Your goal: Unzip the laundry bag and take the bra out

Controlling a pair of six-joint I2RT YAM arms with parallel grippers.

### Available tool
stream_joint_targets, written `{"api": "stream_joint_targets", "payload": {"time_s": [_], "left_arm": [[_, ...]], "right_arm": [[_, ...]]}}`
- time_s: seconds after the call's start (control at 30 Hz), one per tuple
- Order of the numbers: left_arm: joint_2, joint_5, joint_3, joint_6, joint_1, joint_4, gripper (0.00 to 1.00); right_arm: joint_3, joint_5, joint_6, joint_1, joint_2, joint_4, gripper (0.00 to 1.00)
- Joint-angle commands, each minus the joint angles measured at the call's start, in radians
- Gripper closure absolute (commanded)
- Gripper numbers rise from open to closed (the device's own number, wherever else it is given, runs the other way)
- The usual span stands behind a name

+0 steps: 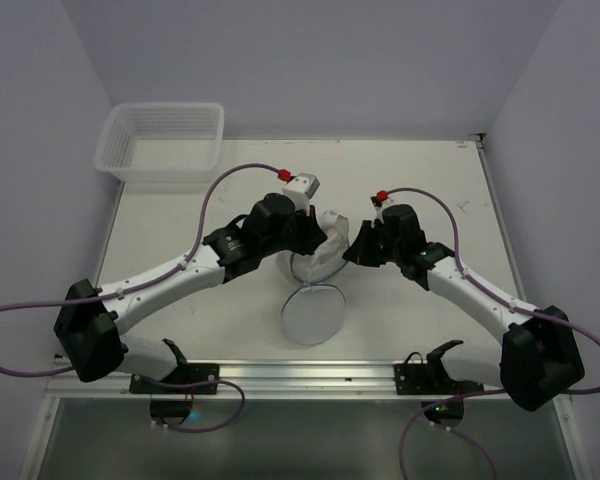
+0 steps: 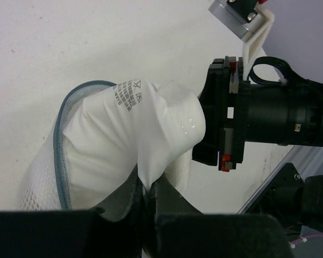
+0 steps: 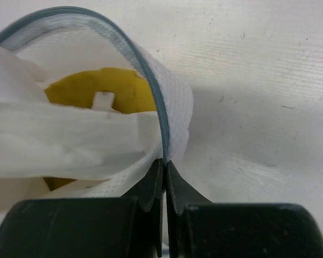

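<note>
The laundry bag lies unzipped at the table's middle. One round mesh half lies flat and the other is raised between the grippers. My left gripper is shut on a fold of smooth white fabric with printed care symbols, the bra, which bulges out of the bag's grey-blue zip rim; the pinch shows in the left wrist view. My right gripper is shut on the zip rim at the mesh edge, as the right wrist view shows. A yellow piece shows inside the bag behind the white fabric.
A white latticed plastic basket stands at the far left corner. The two grippers are close together, a few centimetres apart, over the bag. The right arm's wrist fills the right of the left wrist view. The table's right edge runs along a wall.
</note>
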Motion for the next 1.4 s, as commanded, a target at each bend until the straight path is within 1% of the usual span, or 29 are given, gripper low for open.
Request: {"api": "stream_joint_targets", "payload": {"time_s": [0.0, 0.1, 0.17, 0.27, 0.3, 0.33, 0.4, 0.47, 0.53, 0.67, 0.7, 0.8, 0.83, 0.9, 0.93, 0.97, 1.0, 1.03, 1.1, 1.13, 1.2, 1.23, 1.37], "left_arm": [[-0.053, 0.047, -0.029, 0.056, -0.002, 0.09, 1.0], [-0.058, -0.016, -0.04, 0.023, 0.013, 0.079, 1.0], [-0.067, -0.047, -0.057, -0.037, 0.042, 0.093, 1.0], [-0.102, 0.025, -0.144, -0.129, 0.081, 0.281, 1.0], [-0.105, 0.098, -0.163, -0.149, 0.084, 0.396, 1.0], [-0.099, 0.137, -0.169, -0.175, 0.084, 0.442, 1.0], [-0.059, 0.23, -0.137, -0.192, 0.082, 0.498, 1.0], [-0.05, 0.264, -0.089, -0.204, 0.081, 0.509, 1.0], [-0.064, 0.256, -0.074, -0.203, 0.081, 0.515, 1.0], [-0.105, 0.194, 0.026, -0.159, 0.104, 0.44, 1.0], [-0.12, 0.165, 0.044, -0.145, 0.11, 0.397, 1.0], [-0.163, 0.122, 0.098, -0.087, 0.154, 0.334, 1.0], [-0.174, 0.117, 0.109, -0.08, 0.194, 0.322, 1.0], [-0.2, 0.088, 0.15, -0.066, 0.237, 0.282, 1.0], [-0.203, 0.064, 0.173, -0.028, 0.271, 0.261, 1.0], [-0.2, 0.035, 0.202, -0.004, 0.288, 0.225, 1.0], [-0.188, -0.041, 0.234, 0.019, 0.305, 0.142, 1.0], [-0.182, -0.054, 0.283, 0.05, 0.353, 0.118, 1.0], [-0.159, -0.088, 0.325, 0.079, 0.412, 0.073, 1.0], [-0.147, -0.112, 0.372, 0.085, 0.471, 0.053, 1.0], [-0.098, -0.152, 0.415, 0.09, 0.534, 0.003, 1.0], [-0.082, -0.151, 0.425, 0.096, 0.597, 0.006, 1.0], [0.001, -0.125, 0.445, 0.079, 0.739, 0.07, 1.0]], "right_arm": [[0.044, 0.043, -0.04, -0.002, -0.006, -0.019, 1.0], [0.033, 0.044, -0.046, -0.002, -0.009, -0.024, 1.0], [0.019, 0.043, -0.052, -0.002, -0.017, -0.024, 1.0], [0.008, 0.045, -0.058, 0.0, -0.023, -0.024, 1.0], [0.005, 0.042, -0.058, -0.002, -0.025, -0.024, 1.0], [0.004, 0.033, -0.058, 0.0, -0.023, -0.022, 1.0], [-0.001, 0.027, -0.052, 0.0, -0.025, -0.016, 1.0], [-0.002, 0.027, -0.05, 0.0, -0.026, -0.015, 1.0], [-0.004, 0.027, -0.05, 0.0, -0.028, -0.015, 1.0], [-0.013, 0.033, -0.049, 0.0, -0.026, -0.01, 1.0], [-0.016, 0.028, -0.047, 0.0, -0.025, -0.01, 1.0], [-0.025, 0.024, -0.043, -0.002, -0.023, -0.001, 1.0], [-0.027, 0.022, -0.043, 0.0, -0.023, -0.001, 1.0], [-0.027, 0.02, -0.047, 0.0, -0.023, -0.005, 1.0], [-0.027, 0.024, -0.049, 0.0, -0.023, -0.005, 1.0], [-0.025, 0.024, -0.052, 0.0, -0.025, -0.005, 1.0], [-0.024, 0.022, -0.053, 0.0, -0.025, -0.005, 1.0], [-0.022, 0.014, -0.053, -0.002, -0.025, -0.005, 1.0], [-0.019, 0.005, -0.053, 0.0, -0.026, -0.007, 1.0], [-0.018, -0.004, -0.053, 0.0, -0.026, -0.007, 1.0], [-0.018, -0.012, -0.053, -0.002, -0.035, -0.005, 1.0], [-0.018, -0.018, -0.053, -0.002, -0.037, -0.005, 1.0], [-0.022, -0.064, -0.076, 0.0, -0.046, 0.005, 1.0]]}}
